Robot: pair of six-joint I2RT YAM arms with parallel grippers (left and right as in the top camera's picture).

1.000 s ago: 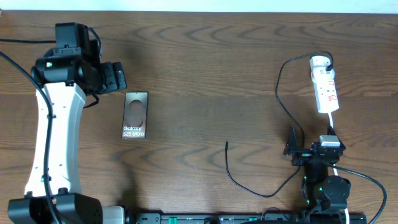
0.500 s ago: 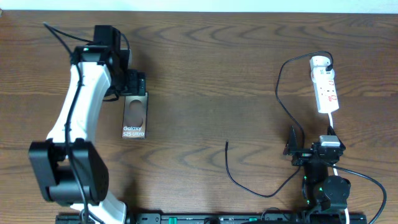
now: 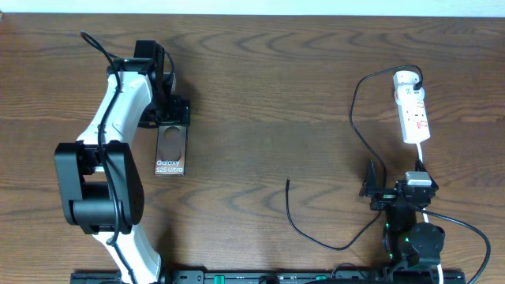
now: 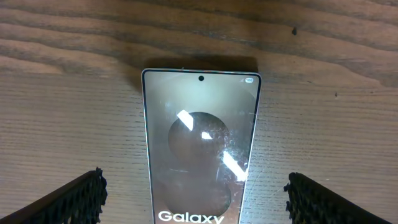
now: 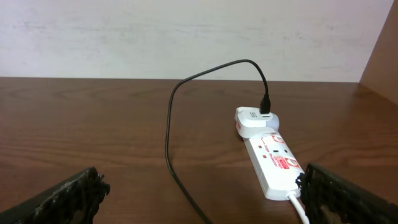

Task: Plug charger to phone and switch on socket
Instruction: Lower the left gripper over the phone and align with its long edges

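The phone (image 3: 171,151) lies face up on the wooden table at the left, and in the left wrist view (image 4: 200,149) it shows its "Galaxy" lettering. My left gripper (image 3: 170,118) hangs over its far end, open (image 4: 194,182), one finger on each side of the phone and apart from it. The white socket (image 3: 412,106) lies at the far right (image 5: 270,158). The charger cable (image 3: 289,209) runs from a white adapter (image 5: 254,121) on the socket to a free tip in mid-table. My right gripper (image 3: 392,194) is open (image 5: 202,186) and empty, near the socket's white lead.
The charger cable (image 5: 169,143) loops across the table between my right gripper and the socket. A white wall edges the far side of the table. The socket's white lead (image 3: 420,154) runs toward the right arm's base.
My left arm has swung right and brought its gripper from left of the phone to over the phone's far end. The right arm, cable and socket have not moved.
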